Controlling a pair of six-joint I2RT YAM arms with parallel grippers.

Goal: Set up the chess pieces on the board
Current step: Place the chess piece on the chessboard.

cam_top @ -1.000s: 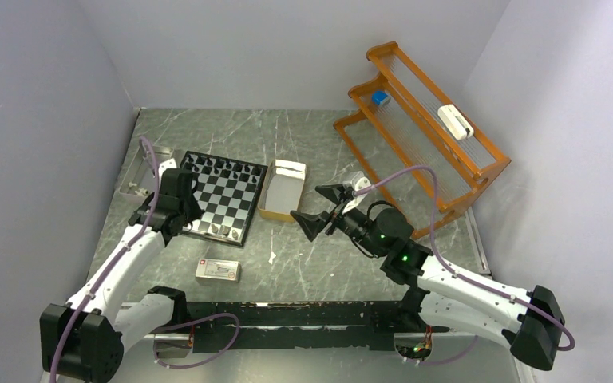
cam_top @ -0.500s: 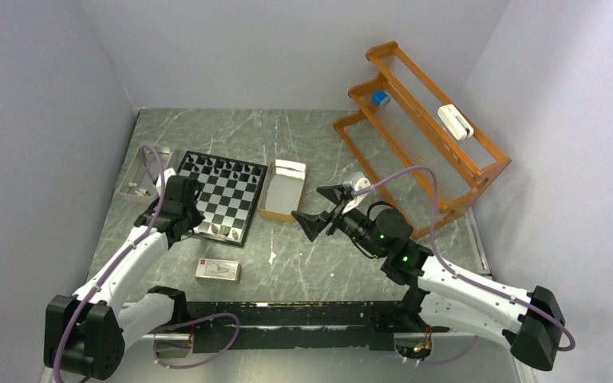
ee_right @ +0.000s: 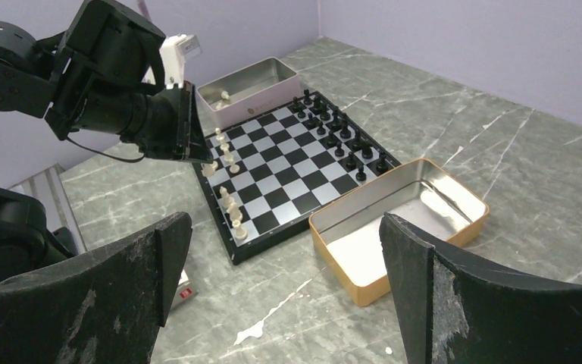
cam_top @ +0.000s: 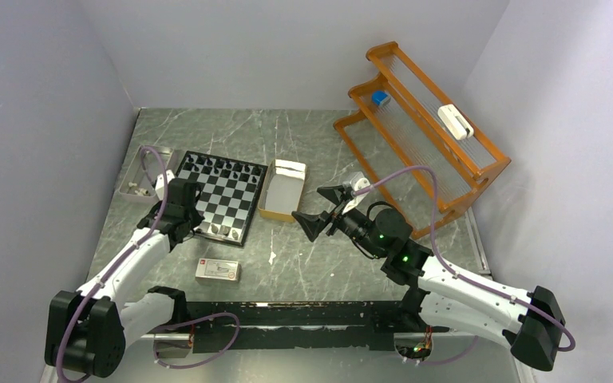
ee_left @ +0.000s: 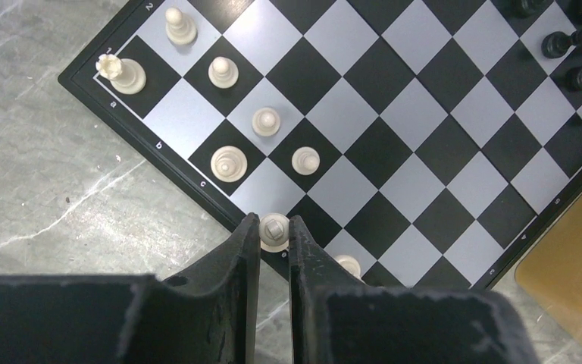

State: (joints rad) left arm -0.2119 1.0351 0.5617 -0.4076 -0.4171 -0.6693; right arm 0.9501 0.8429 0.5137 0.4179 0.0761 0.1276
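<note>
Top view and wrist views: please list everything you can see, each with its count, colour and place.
board: one, black and white, left half of the table
white pieces: at least eight, on the board's near rows; a few more in the tin
black pieces: many, on the board's far rows
tin: one, silver, left of the board
box: one, tan, open, right of the board
carton: one, white and red, near the board
rack: one, orange, far right
blue block: one, on the rack
white block: one, on the rack
table: one, grey marble
left jaws: black, shut on a white piece at the board's near edge
right jaws: black, wide open, right of the box
</note>
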